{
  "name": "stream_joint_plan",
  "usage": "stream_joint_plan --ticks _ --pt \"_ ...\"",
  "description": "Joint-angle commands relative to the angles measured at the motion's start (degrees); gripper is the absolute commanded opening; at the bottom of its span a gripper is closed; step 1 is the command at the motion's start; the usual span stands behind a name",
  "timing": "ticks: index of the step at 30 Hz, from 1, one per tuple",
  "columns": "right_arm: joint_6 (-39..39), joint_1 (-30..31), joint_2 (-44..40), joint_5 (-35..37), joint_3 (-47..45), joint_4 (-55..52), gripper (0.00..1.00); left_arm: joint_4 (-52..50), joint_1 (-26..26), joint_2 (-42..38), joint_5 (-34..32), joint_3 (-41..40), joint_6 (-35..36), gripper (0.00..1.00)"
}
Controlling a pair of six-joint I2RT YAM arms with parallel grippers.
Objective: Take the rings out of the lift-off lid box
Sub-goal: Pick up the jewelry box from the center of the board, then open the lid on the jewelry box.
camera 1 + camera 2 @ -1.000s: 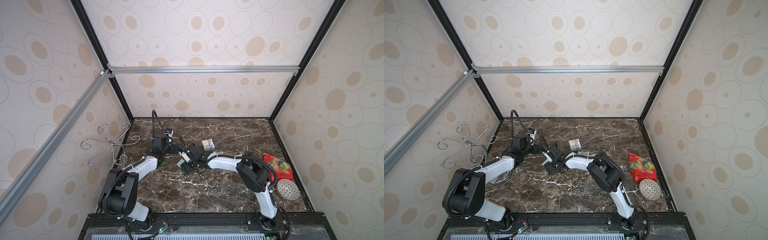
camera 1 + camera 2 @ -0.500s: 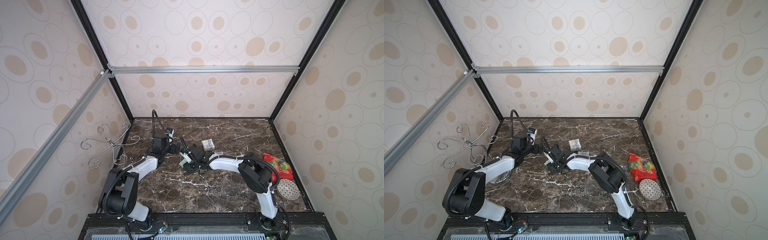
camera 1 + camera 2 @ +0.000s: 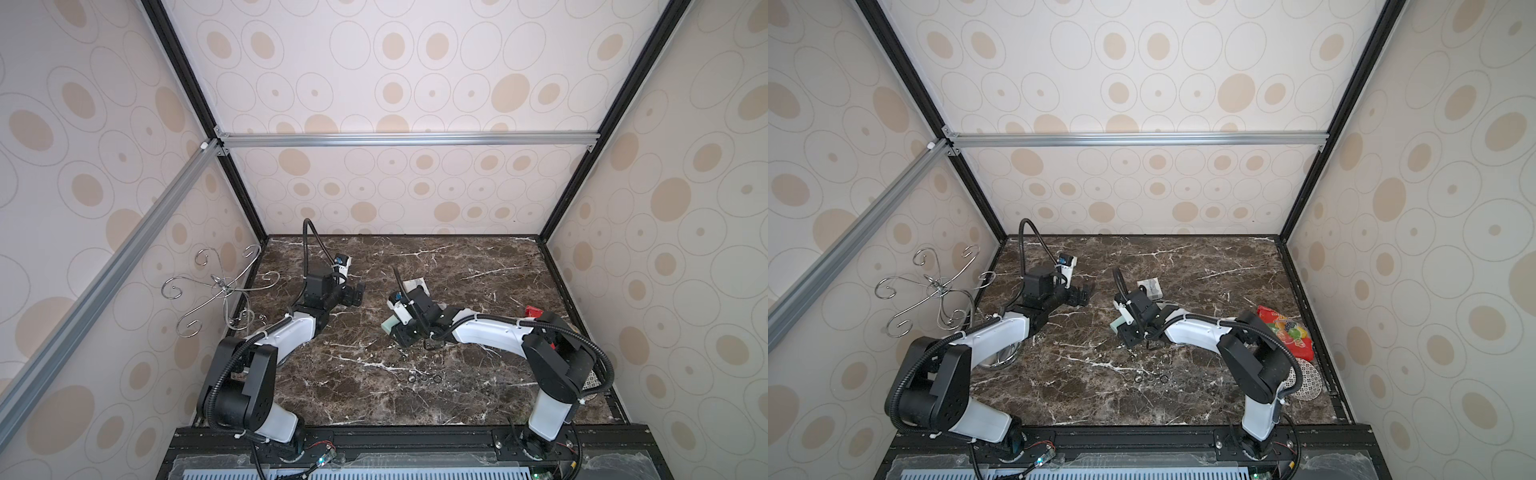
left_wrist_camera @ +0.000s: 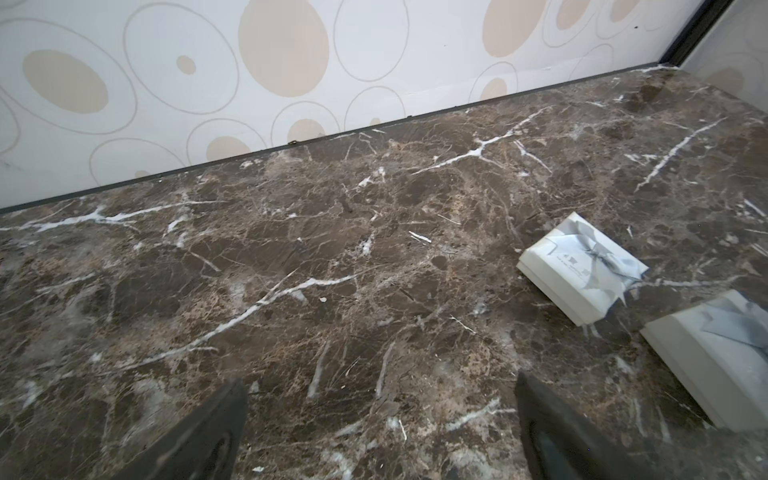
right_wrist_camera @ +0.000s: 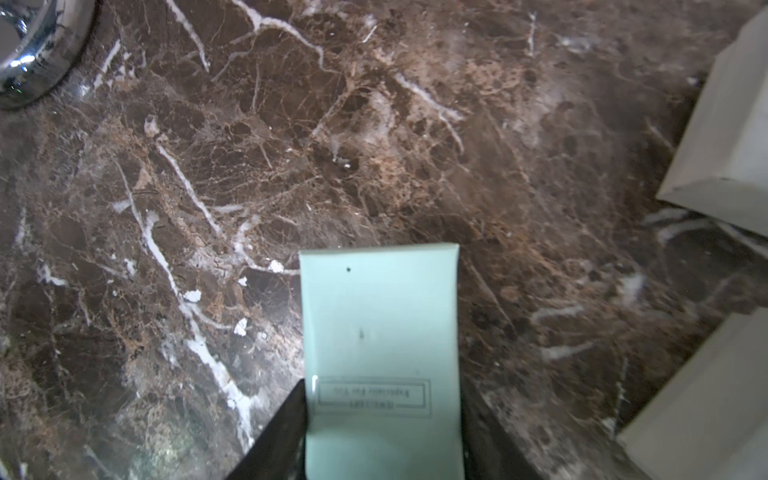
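Overhead, in both top views, the rings (image 3: pixel 424 379) lie out on the marble tabletop (image 3: pixel 340 395). They are three tiny dark hoops in a short row, toward the front of the table and well apart from every box. Farther back, the right gripper (image 3: pixel 399 332) is clamped on a pale green box (image 3: pixel 390 327), which sits tilted at its tip. Just behind that wrist rests a white box (image 3: pixel 415 285). The left gripper (image 3: pixel 355 296) hangs above bare marble with its fingers spread wide, gripping nothing. A curly wire stand (image 3: pixel 216 286) rises at the left wall. In a top view, a red snack bag (image 3: pixel 1285 332) and a round mesh disc (image 3: pixel 1308 378) lie by the right wall.

In the left wrist view, the two dark fingers (image 4: pixel 208 432) stand far apart, with only veined marble between them. Beyond them the white box (image 4: pixel 582 266) lies flat and shows a printed grey ribbon bow on its top. A second pale box (image 4: pixel 715 361) sits closer to the camera, blurred and cut by the picture's edge.

In the right wrist view, the pale green box (image 5: pixel 380 340) fills the gap between the dark fingers (image 5: pixel 282 424), which press against its two sides. Its flat face carries a faint rectangular stamp near the fingers, too blurred to read. Marble lies beyond it. A chrome base (image 5: pixel 33 50) shows at one corner of the picture, and pale box edges (image 5: pixel 731 137) show along the opposite side.
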Motion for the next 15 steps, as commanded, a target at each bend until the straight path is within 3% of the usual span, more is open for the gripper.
stream_joint_plan --ticks 1,8,15 --pt "2.59 -3.20 -3.18 -7.28 -3.03 3.10 0.51 3.92 -2.02 -2.22 2.06 -1.40 3.46 1.00" --pt "6.83 -11.45 -10.04 -20.73 -8.64 8.63 0.49 8.46 -7.23 -4.63 3.42 -4.93 11.20 1.00" --pt "9.64 -16.83 -13.82 -28.92 -10.52 10.61 0.48 17.82 -10.05 -9.58 7.82 -13.29 18.07 1.00"
